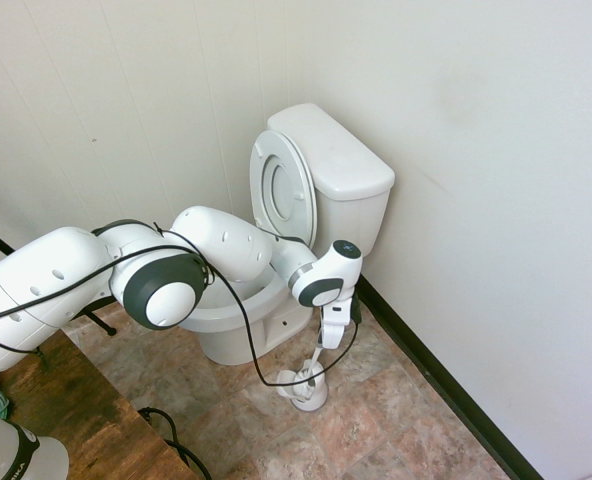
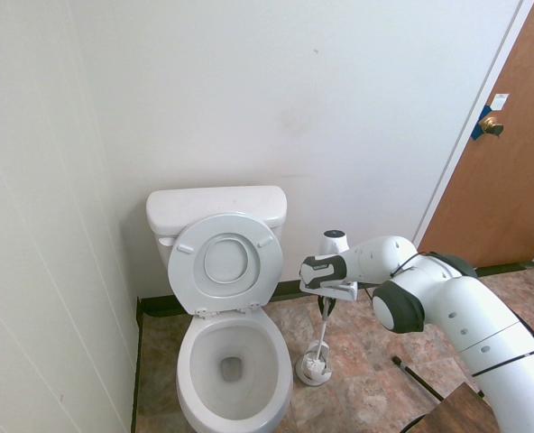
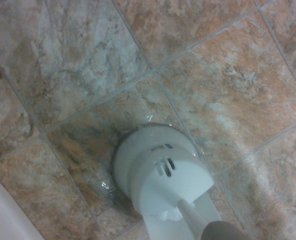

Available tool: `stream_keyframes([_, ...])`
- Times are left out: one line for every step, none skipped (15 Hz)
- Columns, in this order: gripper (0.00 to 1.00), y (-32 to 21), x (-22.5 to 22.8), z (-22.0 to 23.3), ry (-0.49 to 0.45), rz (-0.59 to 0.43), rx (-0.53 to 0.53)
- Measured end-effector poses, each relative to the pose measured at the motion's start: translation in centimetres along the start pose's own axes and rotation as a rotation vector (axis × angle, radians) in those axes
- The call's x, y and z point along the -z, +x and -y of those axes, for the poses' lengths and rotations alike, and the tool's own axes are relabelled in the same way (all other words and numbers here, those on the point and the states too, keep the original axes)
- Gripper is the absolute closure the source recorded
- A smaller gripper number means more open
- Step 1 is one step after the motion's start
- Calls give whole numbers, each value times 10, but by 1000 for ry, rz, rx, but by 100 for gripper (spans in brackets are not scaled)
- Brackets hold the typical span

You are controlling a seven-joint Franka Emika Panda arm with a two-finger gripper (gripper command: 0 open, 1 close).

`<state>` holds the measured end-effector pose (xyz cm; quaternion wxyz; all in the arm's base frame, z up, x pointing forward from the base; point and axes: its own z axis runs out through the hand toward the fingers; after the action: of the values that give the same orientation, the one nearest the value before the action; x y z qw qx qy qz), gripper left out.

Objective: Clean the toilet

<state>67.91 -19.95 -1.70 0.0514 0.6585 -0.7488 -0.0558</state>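
Note:
The white toilet [image 1: 321, 185] [image 2: 231, 361] stands against the back wall with its lid and seat [image 2: 226, 262] raised and the bowl open. To its side on the tile floor sits a small white brush holder [image 1: 306, 388] [image 2: 315, 368] [image 3: 160, 170]. The toilet brush stands in it, and its thin handle [image 2: 324, 329] [image 3: 195, 220] rises straight up. My gripper [image 1: 331, 335] [image 2: 328, 302] hangs directly above the holder, pointing down, shut on the top of the brush handle. The brush head is partly hidden inside the holder.
A wall with a black baseboard [image 1: 446, 385] runs close behind the holder. A brown wooden table corner [image 1: 66, 410] sits at the near left. A brown door [image 2: 506, 153] stands at the far side. Bare marbled tile floor [image 3: 228, 80] surrounds the holder.

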Motion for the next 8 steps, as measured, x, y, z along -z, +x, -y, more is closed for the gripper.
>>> stream_keyframes([100, 0, 0, 0, 0, 0, 10])
stream_keyframes([100, 0, 0, 0, -1, 0, 24])
stream_keyframes([100, -1, 0, -2, -3, 2, 41])
stream_keyframes([100, -3, -1, -5, -2, 5, 61])
stream_keyframes([100, -6, -1, -10, -3, 8, 81])
stream_keyframes([100, -11, -2, -16, -2, 10, 101])
stream_keyframes([100, -14, -2, -23, -5, 10, 121])
stream_keyframes([100, -17, -2, -30, -7, 10, 139])
